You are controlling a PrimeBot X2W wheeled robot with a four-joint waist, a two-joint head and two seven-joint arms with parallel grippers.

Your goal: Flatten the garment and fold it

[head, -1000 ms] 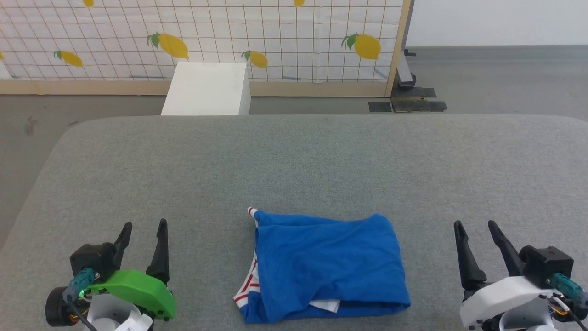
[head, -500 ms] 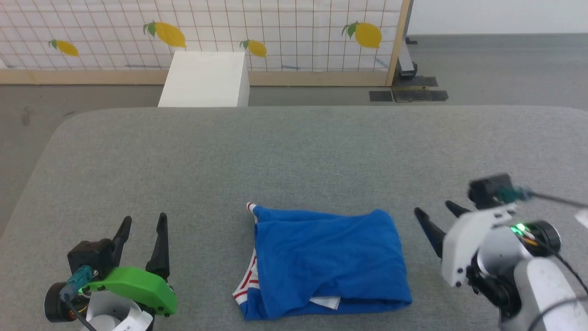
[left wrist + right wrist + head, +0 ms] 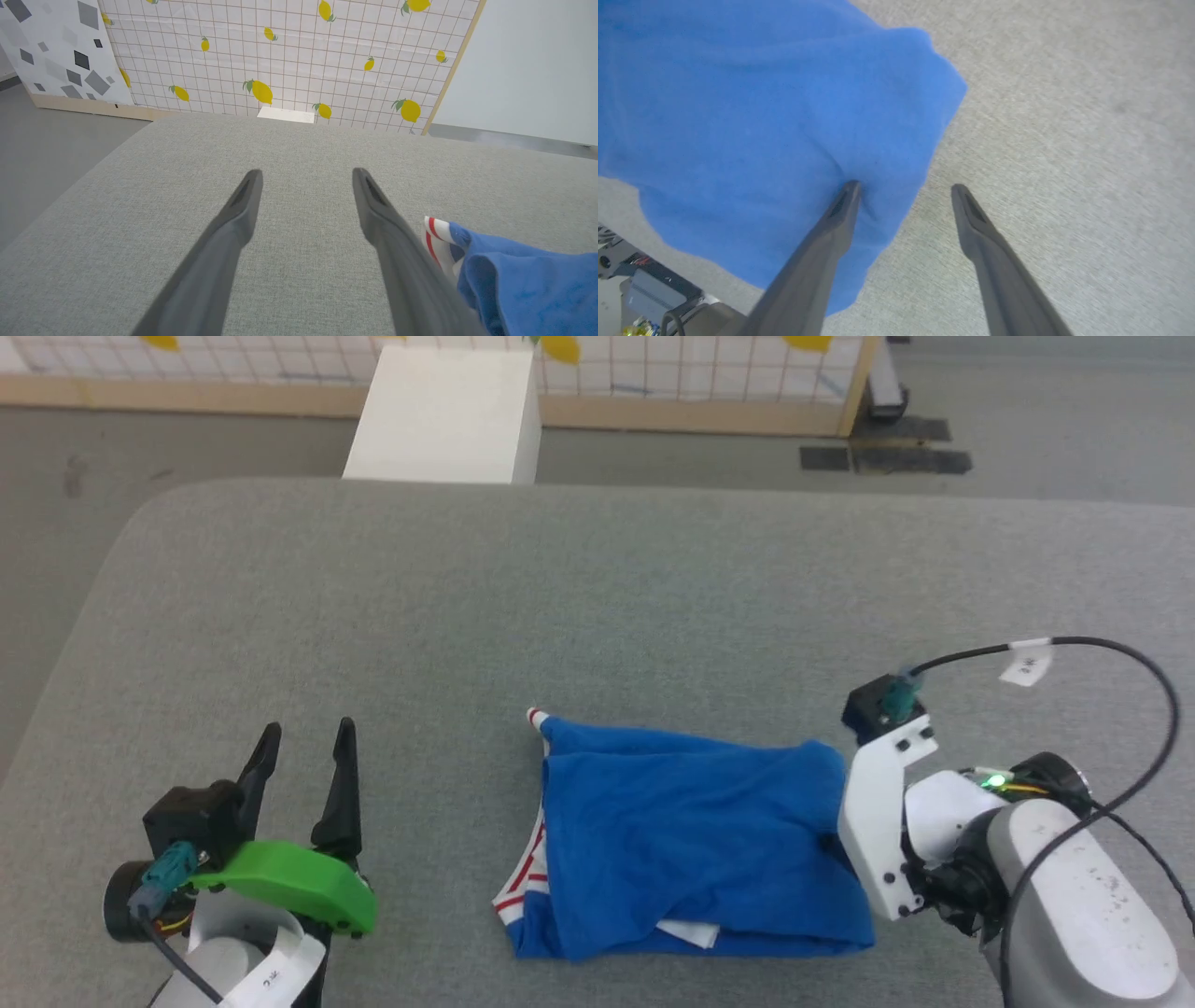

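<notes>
Garment (image 3: 691, 845) lies bunched on the grey table (image 3: 597, 597), blue side up, with striped trim at its left edge. The print on the white cable tag (image 3: 1025, 665) is too small to read. Wide bare surface lies beyond the garment. Right gripper (image 3: 903, 186) is at the garment's right edge, fingers apart, one fingertip (image 3: 847, 196) denting the cloth. Left gripper (image 3: 309, 728) sits well left of the garment, fingers apart.
</notes>
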